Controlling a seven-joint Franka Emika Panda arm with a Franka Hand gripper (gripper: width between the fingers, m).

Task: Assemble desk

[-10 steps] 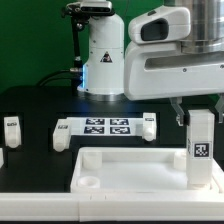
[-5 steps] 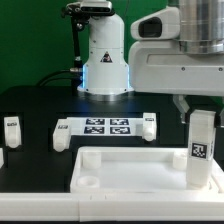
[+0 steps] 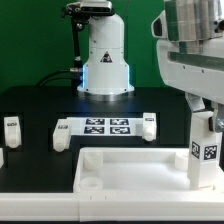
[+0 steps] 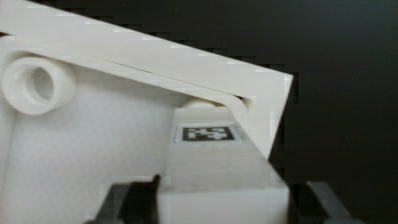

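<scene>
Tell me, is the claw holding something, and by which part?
Yes: the gripper holds a tagged white desk leg by its upper end.

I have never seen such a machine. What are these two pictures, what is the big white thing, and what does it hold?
The big white thing is a robot arm that ends in a two-finger gripper. One picture comes from a camera off the arm that sees the whole scene. The other comes from a camera on the arm's wrist, looking along the gripper. On the black table lie a large white desk panel, three loose legs and the flat marker board. The gripper is closed on a fourth leg, which stands at a corner of the panel.
</scene>
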